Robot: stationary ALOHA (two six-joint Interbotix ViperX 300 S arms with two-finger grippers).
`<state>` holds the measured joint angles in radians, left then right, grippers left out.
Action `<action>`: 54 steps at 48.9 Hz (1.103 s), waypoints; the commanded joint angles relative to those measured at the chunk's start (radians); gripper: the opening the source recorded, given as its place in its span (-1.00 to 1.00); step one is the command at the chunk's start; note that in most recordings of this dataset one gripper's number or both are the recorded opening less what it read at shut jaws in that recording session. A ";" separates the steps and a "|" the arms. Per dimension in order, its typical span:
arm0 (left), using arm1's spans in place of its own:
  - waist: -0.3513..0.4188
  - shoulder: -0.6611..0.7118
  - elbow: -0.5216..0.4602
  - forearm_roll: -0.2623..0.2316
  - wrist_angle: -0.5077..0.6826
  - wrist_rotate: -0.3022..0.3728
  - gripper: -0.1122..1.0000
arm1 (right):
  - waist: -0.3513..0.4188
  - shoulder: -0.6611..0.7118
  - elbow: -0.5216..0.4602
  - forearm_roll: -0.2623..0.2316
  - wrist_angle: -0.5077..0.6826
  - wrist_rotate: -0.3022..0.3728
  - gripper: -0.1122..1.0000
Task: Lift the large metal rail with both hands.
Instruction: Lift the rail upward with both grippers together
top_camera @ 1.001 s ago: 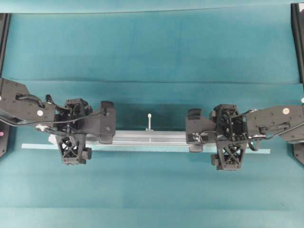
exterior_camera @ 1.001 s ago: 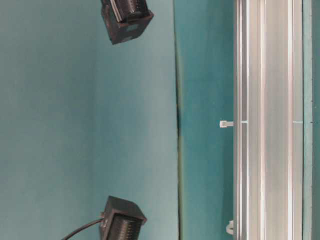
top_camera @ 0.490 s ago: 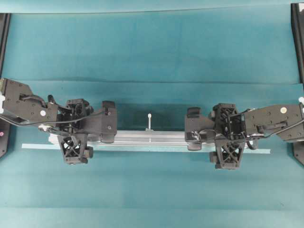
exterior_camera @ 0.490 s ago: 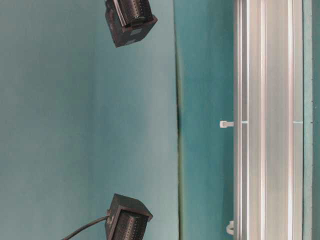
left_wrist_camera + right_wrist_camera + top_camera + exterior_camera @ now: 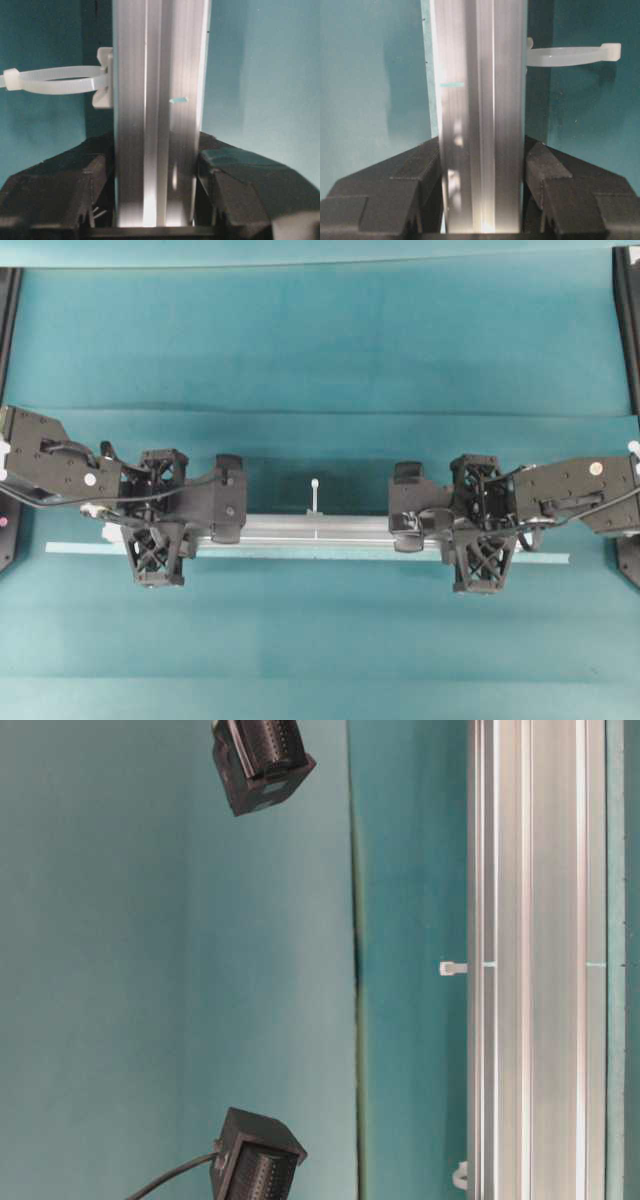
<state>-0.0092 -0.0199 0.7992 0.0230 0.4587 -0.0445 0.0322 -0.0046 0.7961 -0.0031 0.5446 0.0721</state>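
Overhead view: large metal rail [image 5: 318, 530] lies lengthwise across the teal table [image 5: 320, 340], a thin pale tape strip [image 5: 80, 549] alongside its near edge. Left gripper [image 5: 222, 512] straddles the rail's left part, right gripper [image 5: 408, 510] its right part; one white zip tie [image 5: 315, 494] sticks out between them.

Table-level view: rail [image 5: 530, 960] rests flat on the cloth.

Left wrist view: rail [image 5: 155, 110] sits between both pads [image 5: 95, 172], clamped.

Right wrist view: rail [image 5: 477, 115] likewise gripped, pads [image 5: 540, 170] touching its sides.
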 commanded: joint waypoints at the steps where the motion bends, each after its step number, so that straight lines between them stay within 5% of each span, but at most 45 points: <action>1: -0.002 -0.009 -0.008 0.003 -0.012 -0.002 -0.15 | 0.006 0.008 -0.006 0.008 0.002 0.003 -0.09; 24: 0.000 -0.049 -0.028 0.003 0.017 -0.003 -0.15 | 0.009 -0.018 -0.020 0.032 0.021 0.005 -0.09; 54: -0.002 -0.293 -0.202 0.003 0.463 -0.012 -0.15 | 0.008 -0.245 -0.255 0.069 0.482 0.005 -0.09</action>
<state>-0.0138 -0.2669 0.6535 0.0215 0.8652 -0.0552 0.0383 -0.2209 0.5906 0.0476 0.9756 0.0721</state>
